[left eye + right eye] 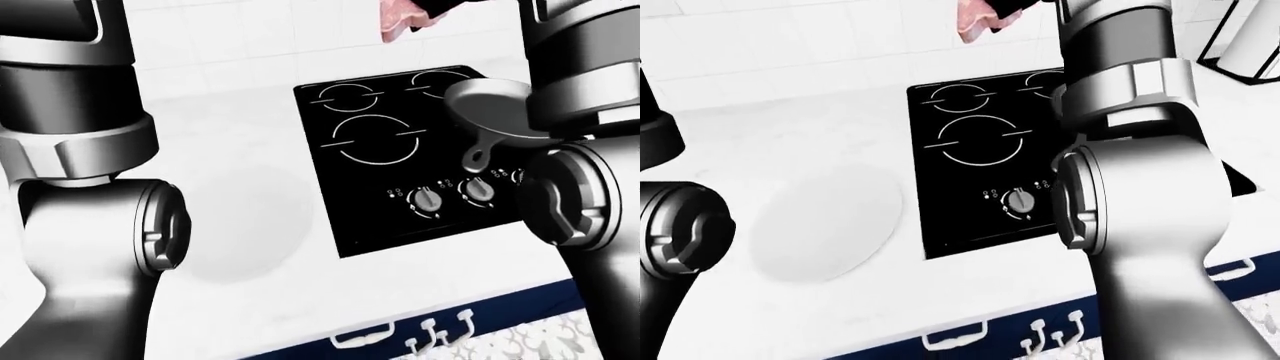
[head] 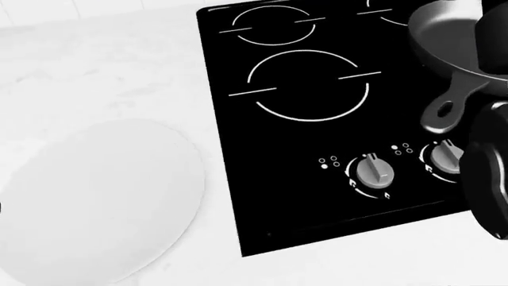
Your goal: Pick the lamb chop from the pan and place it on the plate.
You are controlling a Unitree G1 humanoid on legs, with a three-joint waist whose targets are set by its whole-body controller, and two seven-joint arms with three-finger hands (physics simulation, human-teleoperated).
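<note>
Left-eye view puts the lamb chop high at the far edge of the scene, a pink piece hanging above the tiled wall and the stove, with a dark shape, the right hand, closed over its right end; only a sliver of that hand shows, so I take it as gripping the chop, though the fingers themselves are mostly cut off by the top of the picture. The pan sits on the stove's near right burner, empty as far as I can see, its handle pointing toward the near side and ending just beside the control knobs. The plate, white and round, lies flat on the white counter to the left of the stove, near its left edge but not touching it, with nothing on it. The right arm rises tall at the right and hides part of the stove in the right-eye view. The left arm fills the left of the left-eye view; its hand is out of sight, so I cannot tell its state.
</note>
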